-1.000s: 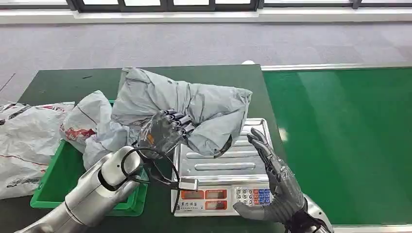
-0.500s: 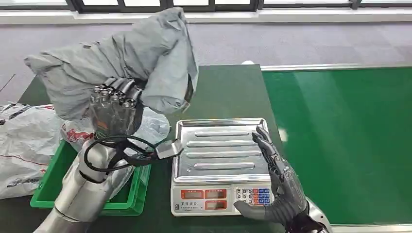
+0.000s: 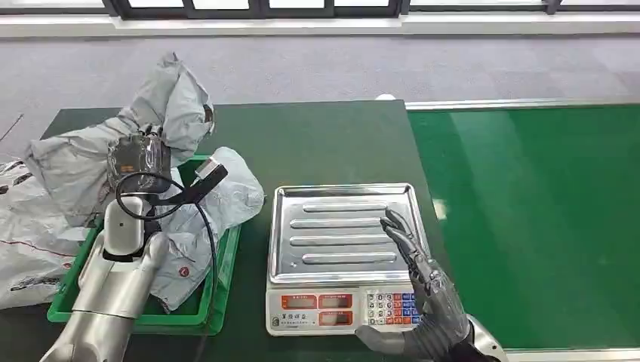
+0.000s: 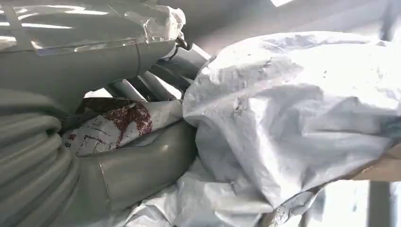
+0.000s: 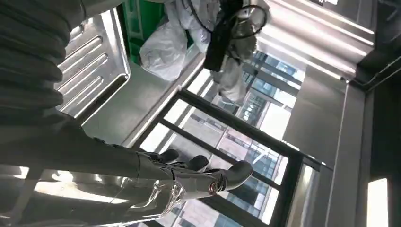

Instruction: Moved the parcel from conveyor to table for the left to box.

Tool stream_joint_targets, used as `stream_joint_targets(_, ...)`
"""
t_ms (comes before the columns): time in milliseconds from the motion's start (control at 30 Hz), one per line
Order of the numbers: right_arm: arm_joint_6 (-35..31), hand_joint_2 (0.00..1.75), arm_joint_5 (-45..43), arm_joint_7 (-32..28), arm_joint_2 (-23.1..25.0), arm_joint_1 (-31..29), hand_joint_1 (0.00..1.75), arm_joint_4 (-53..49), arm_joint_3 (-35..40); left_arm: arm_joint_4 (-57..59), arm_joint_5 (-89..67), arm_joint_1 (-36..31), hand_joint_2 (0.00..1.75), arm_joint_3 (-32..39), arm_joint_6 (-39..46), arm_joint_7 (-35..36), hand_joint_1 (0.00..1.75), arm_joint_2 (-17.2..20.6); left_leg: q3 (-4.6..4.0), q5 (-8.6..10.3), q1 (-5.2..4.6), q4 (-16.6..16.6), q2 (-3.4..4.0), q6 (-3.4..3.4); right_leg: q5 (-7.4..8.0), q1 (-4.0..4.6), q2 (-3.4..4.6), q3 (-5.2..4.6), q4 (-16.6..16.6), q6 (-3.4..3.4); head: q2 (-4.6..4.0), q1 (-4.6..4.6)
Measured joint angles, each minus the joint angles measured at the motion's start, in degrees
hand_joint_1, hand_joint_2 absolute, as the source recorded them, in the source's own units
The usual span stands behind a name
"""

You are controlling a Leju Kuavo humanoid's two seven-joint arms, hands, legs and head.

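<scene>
The robot's left hand (image 3: pixel 138 160) is holding the big crinkly grey plastic parcel bag (image 3: pixel 90 154) up over the green plastic box (image 3: pixel 219 290), which already has other soft bags in it. The right hand (image 3: pixel 423 290) is holding nothing, with its fingers spread over the shiny metal scale (image 3: pixel 332 219). The floppy bag could slip out or catch on the box's edge and fall outside.
</scene>
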Motion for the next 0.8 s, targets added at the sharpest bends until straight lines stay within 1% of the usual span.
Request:
stream_joint_targets(133, 1.24, 1.75, -0.20, 0.11, 0.00, -1.11, 0.00, 0.13, 0.00, 6.23, 0.57, 0.51, 1.75, 1.68, -3.34, 0.90, 1.75, 0.74, 0.01, 0.00, 0.00, 0.00, 0.01, 0.00, 0.00, 0.00, 0.01, 0.00, 0.00, 0.00, 0.00, 0.00)
stream_joint_targets(267, 1.97, 1.75, -0.37, 0.17, -0.15, -2.56, 0.00, 0.72, 0.04, 9.68, 2.01, 1.21, 1.75, 2.86, -4.98, 0.98, 1.75, 1.64, -0.01, 0.00, 0.00, 0.00, -0.01, 0.00, 0.00, 0.00, 0.00, 0.00, 0.00, 0.00, 0.00, 0.00)
stream_joint_targets(400, 1.99, 1.75, -0.52, 0.57, -0.39, -3.25, 0.00, 1.01, 0.04, 11.53, 3.45, 1.68, 1.75, 3.67, -5.52, 0.30, 1.75, 2.27, -0.02, -0.01, 0.01, -0.01, -0.03, -0.01, -0.01, 0.00, 0.00, 0.01, 0.00, 0.00, 0.00, 0.00)
stream_joint_targets(467, 1.88, 1.75, -0.50, 0.88, -0.48, -3.25, 0.00, 1.01, 0.04, 11.45, 4.98, 2.31, 1.75, 3.85, -5.33, -0.42, 1.75, 2.34, -0.22, -0.01, 0.01, -0.01, -0.02, -0.01, -0.01, 0.00, 0.00, 0.04, 0.00, -0.01, 0.00, 0.00)
stream_joint_targets(567, 1.83, 1.75, -0.48, 1.20, -0.63, -3.25, 0.00, 1.01, 0.04, 11.05, 5.66, 3.07, 1.75, 3.96, -5.31, -0.72, 1.75, 2.34, -0.21, -0.02, 0.01, -0.01, -0.03, -0.01, -0.02, 0.00, 0.00, 0.04, 0.00, -0.01, 0.00, 0.00)
stream_joint_targets(633, 1.83, 1.75, -0.48, 1.18, -0.66, -3.25, 0.00, 1.01, 0.04, 10.90, 5.75, 3.36, 1.75, 4.02, -5.28, -0.74, 0.00, 2.36, -0.22, -0.02, 0.01, -0.01, -0.02, -0.01, -0.02, 0.00, -0.01, 0.05, 0.00, -0.01, 0.00, 0.00)
stream_joint_targets(700, 1.79, 1.75, -0.46, 1.18, -0.66, -3.26, 0.00, 1.01, 0.04, 10.83, 6.36, 3.58, 1.75, 4.02, -4.87, -1.03, 0.00, 2.36, -0.26, -0.01, 0.01, -0.01, -0.02, -0.01, -0.02, 0.00, -0.01, 0.05, 0.00, -0.01, 0.00, 0.00)
stream_joint_targets(733, 1.64, 1.75, -0.44, 1.20, -0.66, -3.26, 0.00, 1.01, 0.04, 10.31, 8.18, 4.08, 0.00, 4.17, -3.59, -2.08, 0.00, 2.34, -0.23, -0.01, 0.01, -0.01, 0.00, -0.01, -0.02, 0.00, -0.01, 0.04, 0.00, -0.01, 0.00, 0.00)
stream_joint_targets(767, 1.40, 0.00, -0.46, 1.33, -0.66, -3.26, 0.00, 1.01, 0.04, 9.39, 10.88, 4.78, 0.00, 4.44, -1.18, -3.26, 0.00, 2.23, -0.08, -0.01, 0.01, -0.01, 0.03, -0.01, -0.01, 0.00, 0.00, 0.00, 0.00, -0.01, 0.00, 0.00)
stream_joint_targets(800, 1.11, 0.00, -0.55, 1.51, -0.66, -3.27, 0.00, 1.01, 0.04, 7.59, 15.99, 5.83, 0.00, 4.63, 3.10, -5.50, 0.00, 1.77, 0.00, 0.00, 0.01, -0.01, 0.03, -0.02, 0.01, 0.01, 0.01, -0.05, 0.00, -0.01, 0.00, 0.00)
